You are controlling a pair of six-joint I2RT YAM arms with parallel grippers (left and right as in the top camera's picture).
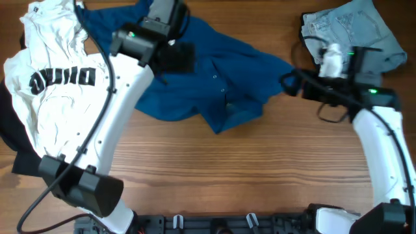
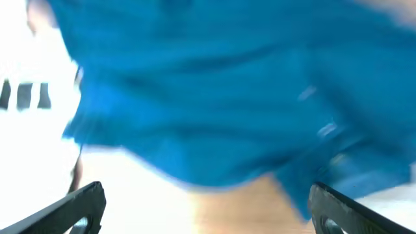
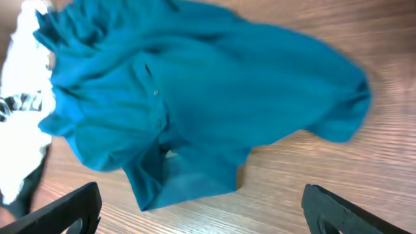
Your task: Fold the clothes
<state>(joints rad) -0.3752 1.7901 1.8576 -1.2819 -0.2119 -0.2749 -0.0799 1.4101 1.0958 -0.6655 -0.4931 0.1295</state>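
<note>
A large dark teal-blue shirt (image 1: 214, 84) with small buttons lies crumpled across the middle of the table. It also shows in the right wrist view (image 3: 214, 97) and, blurred, in the left wrist view (image 2: 227, 84). A white black-lettered tee (image 1: 55, 84) lies at the left. Pale-blue denim jeans (image 1: 354, 29) sit at the back right. A black garment (image 1: 10, 130) pokes out under the tee. My left gripper (image 1: 177, 58) is open above the shirt's upper part, with nothing in it (image 2: 205, 211). My right gripper (image 1: 289, 83) is open and empty at the shirt's right tip (image 3: 201, 211).
Bare wooden table (image 1: 260, 169) runs along the front. The arm bases stand at the front edge.
</note>
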